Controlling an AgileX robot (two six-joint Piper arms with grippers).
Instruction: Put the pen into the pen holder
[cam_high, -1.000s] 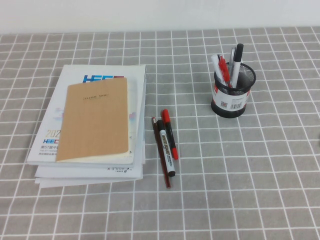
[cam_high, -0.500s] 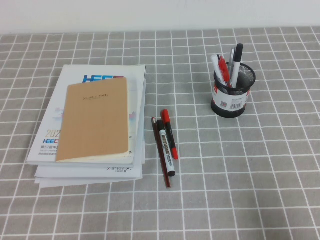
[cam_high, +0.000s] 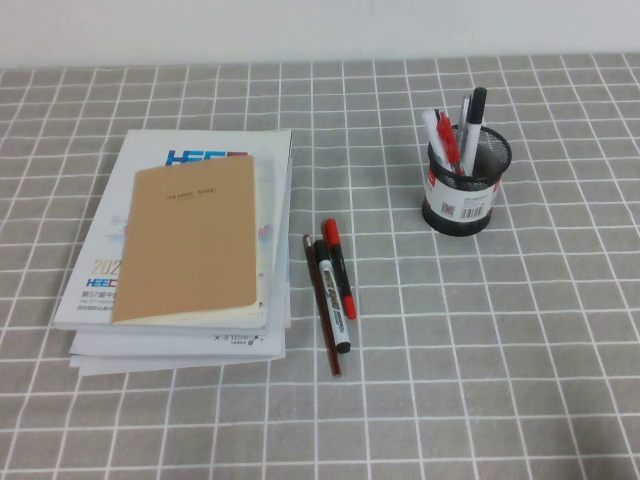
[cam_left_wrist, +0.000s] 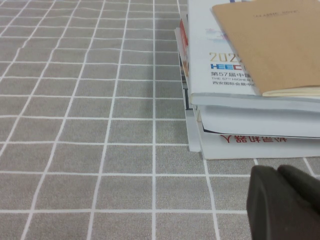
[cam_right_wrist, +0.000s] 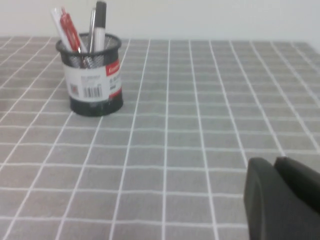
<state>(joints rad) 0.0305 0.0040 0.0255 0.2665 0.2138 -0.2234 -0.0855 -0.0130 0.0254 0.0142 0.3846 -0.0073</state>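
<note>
Pen stood red and upright inside the holder, among other pens, well right of the book stack. Left gripper hung low just off that stack's near corner, right gripper sat well back from the holder; both grippers were shut, holding nothing.
</note>
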